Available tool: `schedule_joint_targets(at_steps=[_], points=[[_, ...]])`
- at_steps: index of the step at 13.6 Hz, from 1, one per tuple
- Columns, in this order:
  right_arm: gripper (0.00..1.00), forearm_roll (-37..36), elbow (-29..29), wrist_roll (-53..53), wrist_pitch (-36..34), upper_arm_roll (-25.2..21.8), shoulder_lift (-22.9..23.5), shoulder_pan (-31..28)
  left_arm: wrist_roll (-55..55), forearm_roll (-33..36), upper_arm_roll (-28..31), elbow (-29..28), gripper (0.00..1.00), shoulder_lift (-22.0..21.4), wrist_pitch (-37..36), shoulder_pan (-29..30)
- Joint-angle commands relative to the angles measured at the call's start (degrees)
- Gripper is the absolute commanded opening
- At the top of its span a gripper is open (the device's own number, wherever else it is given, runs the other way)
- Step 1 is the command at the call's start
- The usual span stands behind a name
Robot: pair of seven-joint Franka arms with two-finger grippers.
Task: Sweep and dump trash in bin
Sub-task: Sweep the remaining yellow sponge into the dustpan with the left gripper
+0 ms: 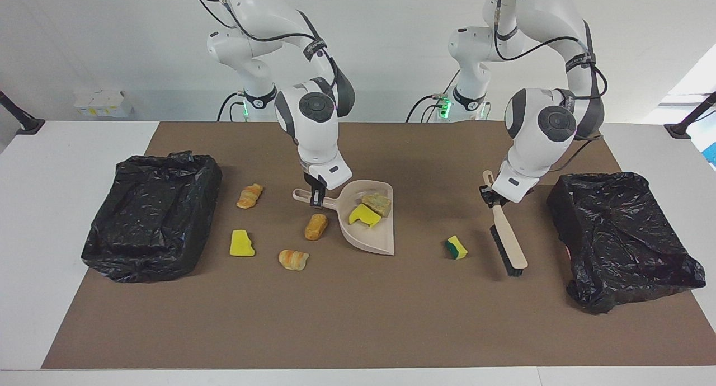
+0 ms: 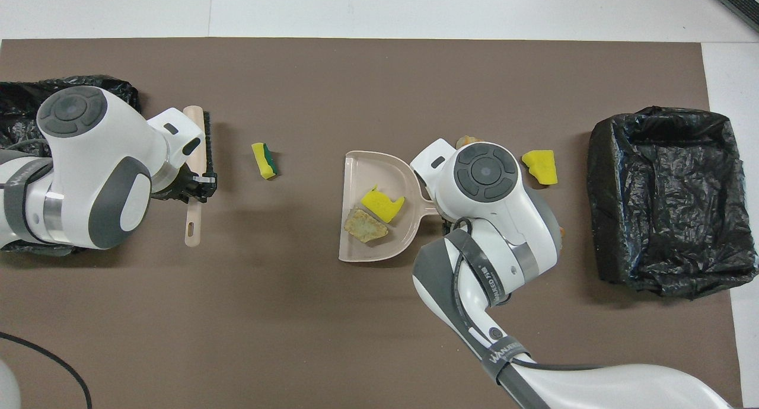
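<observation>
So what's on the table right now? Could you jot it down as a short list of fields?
Left end effector: shut on the brush handle
Right end effector: shut on the dustpan handle
In dustpan: a yellow sponge and a tan chunk
Loose on mat: green-sided sponge between dustpan and brush; three pastry pieces and one yellow chunk toward the right arm's end
Bins: two black-lined bins, one at each end of the mat
Progress: two of seven scraps swept in, nothing dumped yet

robot lab: two arms [image 1: 313, 112], bare walls
</observation>
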Motion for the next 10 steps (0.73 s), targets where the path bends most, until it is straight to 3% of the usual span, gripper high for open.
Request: schedule_joint_targets(at_steps=[1, 7, 10], points=[[0.00, 1.2, -0.2, 0.2, 1.7, 0.4, 0.7, 0.0, 2.6, 1.1, -1.1, -3.5, 0.00, -0.8, 1.7, -0.5], [0.00, 1.2, -0.2, 0.2, 1.7, 0.4, 0.7, 0.0, 2.9, -0.2, -1.2, -9.5, 0.00, -5.0, 1.9, -11.8], [0.00, 1.2, -0.3, 0.2, 1.7, 0.4, 0.7, 0.0, 2.2, -5.8, -1.2, -9.2, 0.00, -5.2, 4.2, -17.6]])
